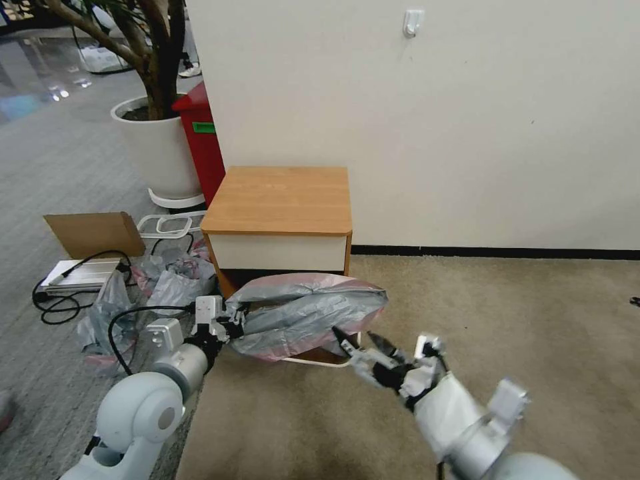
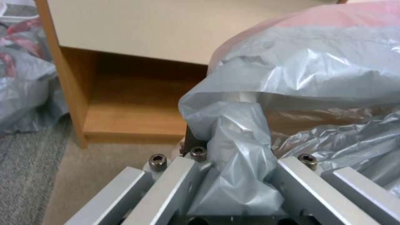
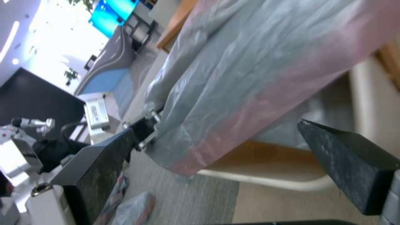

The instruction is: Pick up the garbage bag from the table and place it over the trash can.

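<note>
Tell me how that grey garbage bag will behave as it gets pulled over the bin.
The garbage bag is probably floppy: it sags and creases from where the left gripper pinches it. It looks thin and light, billowing above the trash can. Likely slippery for the open right gripper.

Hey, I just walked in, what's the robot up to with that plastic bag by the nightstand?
It is fitting a garbage bag over the trash can on the carpet in front of the table. The left gripper is shut on one end of the bag, which is spread across the top of the can. The right gripper is open at the bag's other end, near the can's rim, not holding anything. More scrunched bags lie on the floor to the left.
</note>
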